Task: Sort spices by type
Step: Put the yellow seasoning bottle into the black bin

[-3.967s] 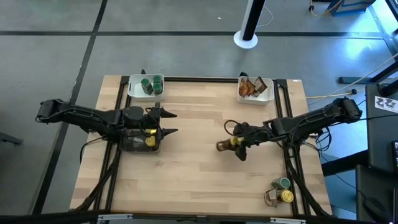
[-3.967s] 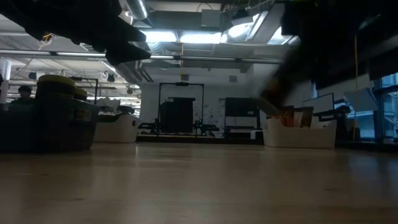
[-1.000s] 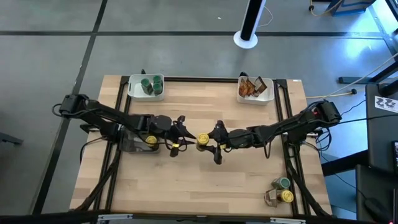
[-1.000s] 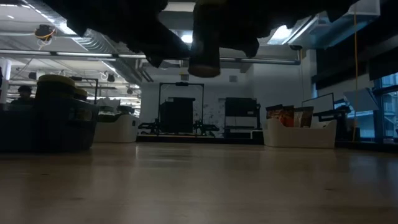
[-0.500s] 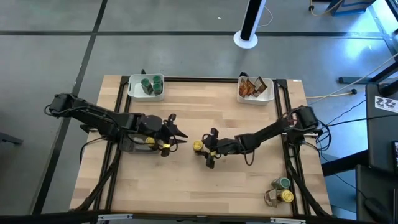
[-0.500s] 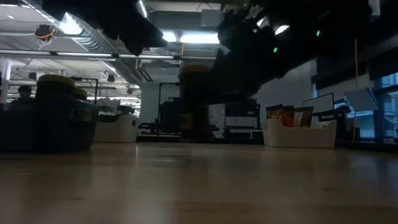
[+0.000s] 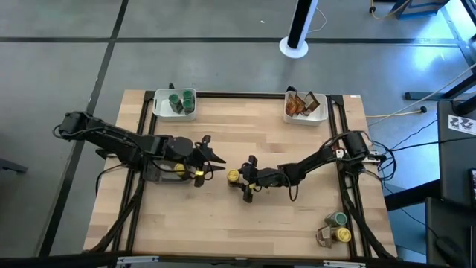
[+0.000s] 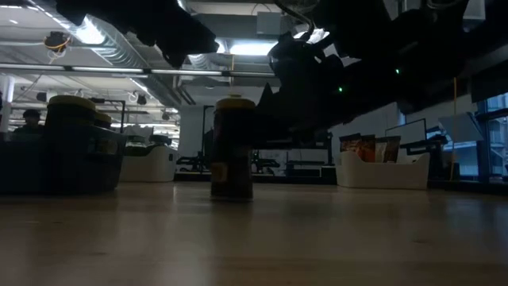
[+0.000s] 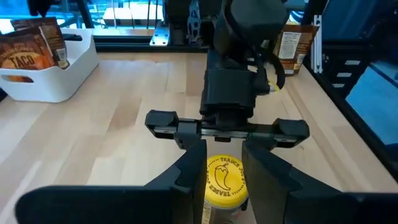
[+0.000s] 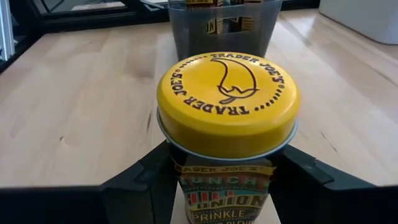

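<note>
A jar with a yellow lid (image 7: pixel 233 176) is seen standing upright on the table (image 7: pixel 245 223), near its middle, and it is held between the two fingers of the right claw (image 7: pixel 242 177), which are closed against its sides. In the right wrist view the label of this jar (image 10: pixel 227 186) is cut off and its lower part is hidden by the fingers (image 10: pixel 140 183). The left claw (image 7: pixel 210 165) is placed just beside the jar, and its fingers are mostly closed and hold nothing. Behind it a dark tray (image 7: pixel 160 173) is partly covered by the left arm; one more yellow lid (image 7: pixel 178 169) can be made out there. Jars with green lids (image 7: pixel 180 101) are kept in a white tray (image 7: pixel 165 112) at the far left of the table, and brown-orange packets (image 7: pixel 299 104) in another white tray (image 7: pixel 318 114) at the far right. At the near right corner a green-lidded jar (image 7: pixel 340 219) and a yellow-lidded jar (image 7: pixel 343 234) are standing together; a small thing beside them cannot be identified. In the low view both arms appear only as dark shapes above the jar (image 8: pixel 232 149).
</note>
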You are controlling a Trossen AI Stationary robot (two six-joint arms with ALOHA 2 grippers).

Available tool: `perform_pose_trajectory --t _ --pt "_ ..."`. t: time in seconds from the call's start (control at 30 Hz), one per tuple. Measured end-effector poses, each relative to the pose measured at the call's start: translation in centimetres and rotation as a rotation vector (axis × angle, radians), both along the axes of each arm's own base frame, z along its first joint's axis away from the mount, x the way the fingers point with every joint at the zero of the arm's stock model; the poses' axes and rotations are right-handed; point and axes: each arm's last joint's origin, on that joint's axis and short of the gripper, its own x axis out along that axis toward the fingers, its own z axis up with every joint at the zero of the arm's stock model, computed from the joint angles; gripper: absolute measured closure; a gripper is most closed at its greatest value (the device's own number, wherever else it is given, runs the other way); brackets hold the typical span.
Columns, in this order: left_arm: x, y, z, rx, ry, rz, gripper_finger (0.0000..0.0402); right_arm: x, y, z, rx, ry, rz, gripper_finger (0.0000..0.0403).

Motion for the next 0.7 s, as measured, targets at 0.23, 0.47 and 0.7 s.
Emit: perform_pose_trajectory --t 0.23,0.47,0.7 --pt "0.2 0.2 0.5 0.004 -0.051 0.006 0.0308 -0.1 -0.1 -0.1 0.006 0.010 -0.032 0.0186" --pt "0.2 0.2 0.6 -0.025 -0.066 0.015 0.0220 0.2 0.0 0.3 0.003 -0.011 -0.038 0.0097" --pt "0.9 -0.3 -0.6 -0.013 -0.013 -0.002 0.0148 -1.3 1.2 3.1 -0.078 0.064 -0.007 0.0039"
